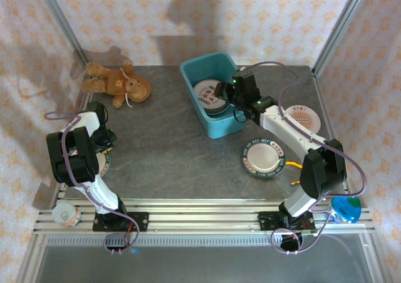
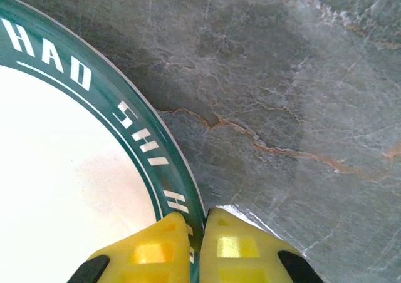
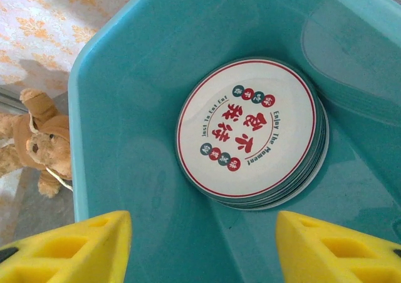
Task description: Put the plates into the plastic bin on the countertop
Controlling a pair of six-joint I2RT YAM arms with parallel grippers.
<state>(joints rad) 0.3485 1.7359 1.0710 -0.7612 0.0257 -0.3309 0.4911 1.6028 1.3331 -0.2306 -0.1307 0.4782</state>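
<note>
Yellow left gripper [image 2: 199, 223] pinches the green-rimmed plate [image 2: 62, 170], lower left; I think lifting it to the teal bin [image 1: 192, 86] comes next. The right gripper [image 3: 203, 245] hangs there, fingers wide.

We are cataloguing the following:
- Plastic bin [image 1: 224, 130]: teal, rectangular, standing upright near the far edge of the dark grey countertop [image 1: 163, 142], right of middle.
- Stack of plates [image 3: 250, 129]: lying flat inside the bin, the top one showing a red ring and red-and-green characters.
- Green-lettered plate [image 1: 263, 156]: lying flat just in front of the bin.
- Orange-patterned plate [image 1: 307, 116]: resting by the right edge.
- Left plate [image 2: 75, 170]: green lettered rim, white centre, lying near the left edge.
</note>
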